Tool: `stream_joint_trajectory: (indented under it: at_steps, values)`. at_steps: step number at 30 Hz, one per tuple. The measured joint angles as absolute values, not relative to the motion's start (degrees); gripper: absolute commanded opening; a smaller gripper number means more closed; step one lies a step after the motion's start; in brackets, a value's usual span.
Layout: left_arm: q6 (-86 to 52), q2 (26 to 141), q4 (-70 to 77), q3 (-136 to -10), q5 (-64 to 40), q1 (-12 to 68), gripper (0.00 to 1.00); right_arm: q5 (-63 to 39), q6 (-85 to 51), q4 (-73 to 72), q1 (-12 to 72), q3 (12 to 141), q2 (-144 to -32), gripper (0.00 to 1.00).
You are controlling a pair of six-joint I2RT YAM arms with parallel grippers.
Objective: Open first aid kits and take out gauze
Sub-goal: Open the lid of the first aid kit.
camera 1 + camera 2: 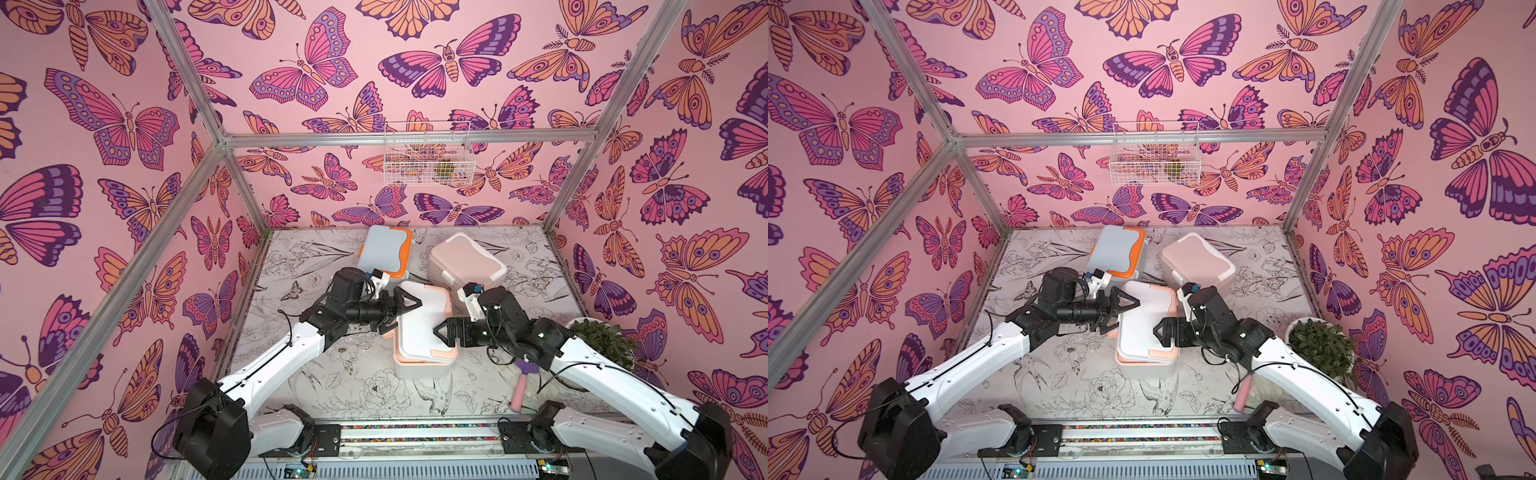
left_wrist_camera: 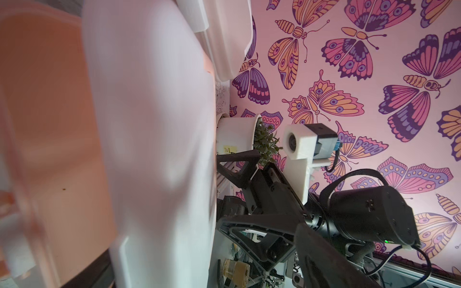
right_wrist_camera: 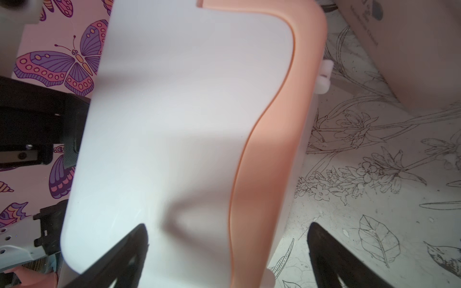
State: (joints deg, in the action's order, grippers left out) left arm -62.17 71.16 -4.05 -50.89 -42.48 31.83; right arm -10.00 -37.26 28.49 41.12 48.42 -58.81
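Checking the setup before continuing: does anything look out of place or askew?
The white box, blue box and pink box huddle close at mismatched angles. A brush lies partly under the right arm, near the potted plant.

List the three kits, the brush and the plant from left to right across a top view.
light blue kit → white kit with peach trim → dusty pink kit → pink-handled brush → potted plant
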Motion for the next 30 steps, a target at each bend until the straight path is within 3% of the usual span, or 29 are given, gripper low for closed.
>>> stream_joint_trajectory:
  at_steps: [10, 20, 30]
  values:
    - [-61.9, 77.8, -3.5, -61.4, -41.7, 37.6, 0.93, -5.3, -37.3, 31.9, 41.2, 48.9, -49.4, 1.0]
    - [-56.2, 89.1, -11.8, -80.1, -36.1, 46.0, 0.93, 12.0, -38.0, 42.2, 41.4, 49.3, -33.3, 0.99]
    - [-49.7, 101.8, -20.9, -97.2, -31.2, 52.3, 0.93, 21.6, -41.1, 50.2, 41.4, 48.7, -27.8, 0.99]
